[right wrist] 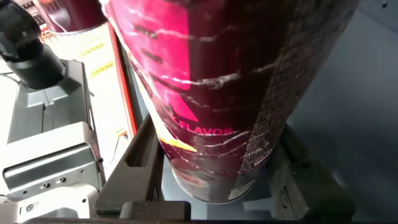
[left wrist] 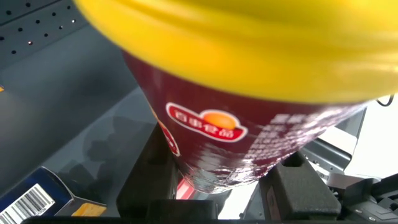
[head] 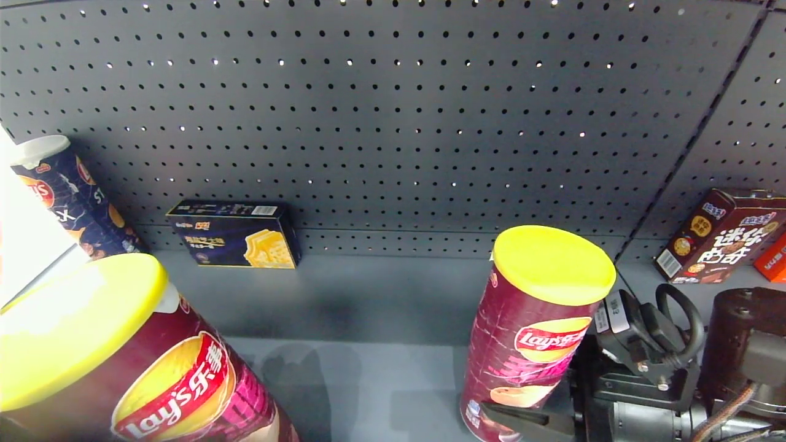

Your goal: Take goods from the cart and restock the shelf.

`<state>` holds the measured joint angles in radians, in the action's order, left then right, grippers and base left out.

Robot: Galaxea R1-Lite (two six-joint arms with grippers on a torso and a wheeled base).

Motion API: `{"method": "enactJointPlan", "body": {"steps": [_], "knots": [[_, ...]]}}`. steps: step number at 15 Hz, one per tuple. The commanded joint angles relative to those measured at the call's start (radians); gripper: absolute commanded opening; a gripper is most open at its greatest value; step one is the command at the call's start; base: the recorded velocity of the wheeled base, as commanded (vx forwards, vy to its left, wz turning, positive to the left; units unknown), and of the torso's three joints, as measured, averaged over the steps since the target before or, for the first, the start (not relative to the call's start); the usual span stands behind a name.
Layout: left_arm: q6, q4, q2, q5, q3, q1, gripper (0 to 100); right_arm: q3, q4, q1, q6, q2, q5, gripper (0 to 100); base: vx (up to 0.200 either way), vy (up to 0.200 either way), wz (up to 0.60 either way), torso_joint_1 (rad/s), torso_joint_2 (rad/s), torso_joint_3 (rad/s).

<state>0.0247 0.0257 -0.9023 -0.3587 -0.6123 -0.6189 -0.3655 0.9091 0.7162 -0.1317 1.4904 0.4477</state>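
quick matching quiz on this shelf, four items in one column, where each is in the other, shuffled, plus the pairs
1. dark blue can
2. dark blue box
3. brown box
4. right maroon can

a. held in the right gripper
b. against the pegboard, left of centre
c. far left of the shelf
d. far right, past the divider strip

Pairs: 1-c, 2-b, 3-d, 4-a

Unused: left maroon can, in the left gripper.
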Motion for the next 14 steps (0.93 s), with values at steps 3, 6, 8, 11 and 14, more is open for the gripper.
{"method": "enactJointPlan", "body": {"steps": [3,6,8,11,14], "knots": [[0.000,0.000,0.000,-0.003,0.005,0.002,0,-0.012,0.002,0.000,0.000,0.042,0.000,0,0.000,0.000,0.00,0.000,0.00,0.000],[0.000,0.002,0.000,-0.003,0.002,0.002,0,-0.018,0.019,0.000,-0.005,0.067,-0.001,0,0.000,0.000,0.00,0.000,0.00,0.000],[0.000,0.002,0.000,-0.005,0.002,0.002,0,-0.023,0.022,0.000,-0.005,0.076,-0.004,0,0.000,0.000,0.00,0.000,0.00,0.000],[0.000,0.002,-0.001,-0.005,0.002,0.002,0,-0.038,0.024,0.002,-0.006,0.097,-0.006,0,0.000,0.000,0.00,0.000,0.00,0.000],[0.000,0.002,-0.003,-0.006,0.002,0.002,0,-0.055,0.024,0.002,-0.008,0.119,-0.030,0,0.000,0.000,0.00,0.000,0.00,0.000]]}}
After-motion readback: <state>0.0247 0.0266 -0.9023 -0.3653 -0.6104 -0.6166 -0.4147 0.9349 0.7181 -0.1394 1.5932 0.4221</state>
